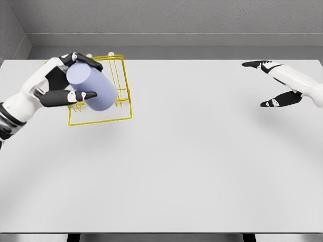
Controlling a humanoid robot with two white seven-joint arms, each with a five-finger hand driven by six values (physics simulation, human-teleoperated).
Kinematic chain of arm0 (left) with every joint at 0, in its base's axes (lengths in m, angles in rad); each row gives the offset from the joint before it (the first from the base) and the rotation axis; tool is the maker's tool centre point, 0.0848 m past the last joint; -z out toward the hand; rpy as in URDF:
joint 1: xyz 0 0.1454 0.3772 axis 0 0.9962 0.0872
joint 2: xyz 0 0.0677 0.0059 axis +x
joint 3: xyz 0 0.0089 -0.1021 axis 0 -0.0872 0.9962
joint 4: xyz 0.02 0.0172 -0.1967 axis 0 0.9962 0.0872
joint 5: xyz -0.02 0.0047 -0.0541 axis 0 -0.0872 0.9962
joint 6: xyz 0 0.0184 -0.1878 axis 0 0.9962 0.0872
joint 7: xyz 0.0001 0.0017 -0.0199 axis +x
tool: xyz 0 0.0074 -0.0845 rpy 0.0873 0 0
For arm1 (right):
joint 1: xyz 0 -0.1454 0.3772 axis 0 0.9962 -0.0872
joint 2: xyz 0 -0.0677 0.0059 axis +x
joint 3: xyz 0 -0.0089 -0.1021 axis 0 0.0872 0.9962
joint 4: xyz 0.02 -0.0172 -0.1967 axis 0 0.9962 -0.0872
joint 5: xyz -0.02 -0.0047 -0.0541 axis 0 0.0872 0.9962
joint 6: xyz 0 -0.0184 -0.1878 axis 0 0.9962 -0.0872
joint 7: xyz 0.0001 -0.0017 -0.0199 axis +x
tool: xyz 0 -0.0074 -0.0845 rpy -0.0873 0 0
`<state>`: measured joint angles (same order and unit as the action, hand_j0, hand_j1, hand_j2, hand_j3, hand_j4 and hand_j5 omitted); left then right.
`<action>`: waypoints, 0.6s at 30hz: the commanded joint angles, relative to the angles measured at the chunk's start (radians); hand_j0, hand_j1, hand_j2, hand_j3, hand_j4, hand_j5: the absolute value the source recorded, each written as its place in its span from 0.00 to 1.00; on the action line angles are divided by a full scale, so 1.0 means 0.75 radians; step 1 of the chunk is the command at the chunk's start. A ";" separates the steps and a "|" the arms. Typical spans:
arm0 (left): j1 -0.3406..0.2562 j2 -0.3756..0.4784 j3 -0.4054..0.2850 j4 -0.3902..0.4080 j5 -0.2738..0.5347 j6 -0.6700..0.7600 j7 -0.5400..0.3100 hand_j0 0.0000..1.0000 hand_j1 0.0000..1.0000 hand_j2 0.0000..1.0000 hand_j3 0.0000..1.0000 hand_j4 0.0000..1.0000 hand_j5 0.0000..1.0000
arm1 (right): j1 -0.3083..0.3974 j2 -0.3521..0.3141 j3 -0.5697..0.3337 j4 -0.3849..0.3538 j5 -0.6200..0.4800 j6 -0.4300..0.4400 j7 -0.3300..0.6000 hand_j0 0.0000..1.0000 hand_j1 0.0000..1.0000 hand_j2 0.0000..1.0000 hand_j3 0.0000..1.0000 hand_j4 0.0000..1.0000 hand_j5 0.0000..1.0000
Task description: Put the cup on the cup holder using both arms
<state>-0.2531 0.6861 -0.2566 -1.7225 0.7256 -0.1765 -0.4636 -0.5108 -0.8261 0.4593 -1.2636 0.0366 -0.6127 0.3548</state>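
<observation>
A pale lavender cup (92, 86) is held tilted on its side in my left hand (75, 78), whose black fingers wrap over its top and under its lower side. The cup hangs just over the yellow wire cup holder (108, 119), which stands on the white table at the far left. Part of the holder's left side is hidden behind the hand and cup. My right hand (270, 83) hovers at the far right of the table, fingers spread and holding nothing.
The white table (176, 166) spans the whole view, with a grey wall behind its far edge. Only the holder stands on it.
</observation>
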 commanded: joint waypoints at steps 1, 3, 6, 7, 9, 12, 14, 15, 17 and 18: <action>0.000 0.004 0.001 0.008 0.010 0.010 0.000 0.49 0.49 0.49 0.49 0.49 0.49 | 0.000 -0.001 -0.001 -0.001 -0.010 0.002 -0.001 1.00 1.00 1.00 1.00 1.00 1.00; 0.000 0.018 0.001 0.006 0.010 0.010 0.000 0.49 0.49 0.49 0.49 0.49 0.49 | 0.000 -0.001 -0.001 -0.001 -0.012 0.002 -0.001 1.00 1.00 1.00 1.00 1.00 1.00; 0.006 0.036 0.005 0.006 0.010 0.010 0.000 0.49 0.49 0.49 0.49 0.49 0.49 | 0.002 -0.001 -0.001 -0.001 -0.010 0.002 -0.003 1.00 1.00 1.00 1.00 1.00 1.00; 0.018 0.053 0.041 0.006 0.010 0.010 -0.002 0.49 0.49 0.49 0.49 0.49 0.49 | 0.002 -0.001 -0.001 -0.001 -0.012 0.002 -0.003 1.00 1.00 1.00 1.00 1.00 1.00; 0.022 0.061 0.044 0.008 0.010 0.010 -0.002 0.49 0.49 0.49 0.49 0.49 0.49 | 0.004 -0.001 -0.001 -0.001 -0.012 0.002 -0.003 1.00 1.00 1.00 1.00 1.00 1.00; 0.018 0.067 0.046 0.030 0.010 0.016 0.000 0.49 0.49 0.49 0.49 0.49 0.49 | 0.004 -0.001 -0.001 -0.001 -0.012 0.002 -0.003 1.00 1.00 1.00 1.00 1.00 1.00; 0.004 0.067 0.046 0.049 0.010 0.029 -0.002 0.49 0.49 0.49 0.49 0.49 0.49 | 0.004 -0.001 -0.001 -0.001 -0.012 0.002 -0.003 1.00 1.00 1.00 1.00 1.00 1.00; -0.002 0.065 0.046 0.055 0.010 0.039 -0.002 0.49 0.49 0.49 0.49 0.49 0.49 | 0.004 -0.001 -0.001 -0.001 -0.012 0.002 -0.003 1.00 1.00 1.00 1.00 1.00 1.00; -0.004 0.063 0.046 0.065 0.010 0.041 0.000 0.49 0.49 0.49 0.49 0.49 0.49 | 0.004 -0.001 -0.001 -0.001 -0.012 0.002 -0.003 1.00 1.00 1.00 1.00 1.00 1.00; -0.006 0.063 0.046 0.077 0.010 0.039 0.000 0.49 0.49 0.49 0.49 0.49 0.49 | 0.004 -0.001 -0.001 -0.001 -0.012 0.002 -0.003 1.00 1.00 1.00 1.00 1.00 1.00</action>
<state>-0.2592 0.7323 -0.2233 -1.6768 0.7274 -0.1503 -0.4642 -0.5077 -0.8256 0.4593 -1.2636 0.0352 -0.6127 0.3533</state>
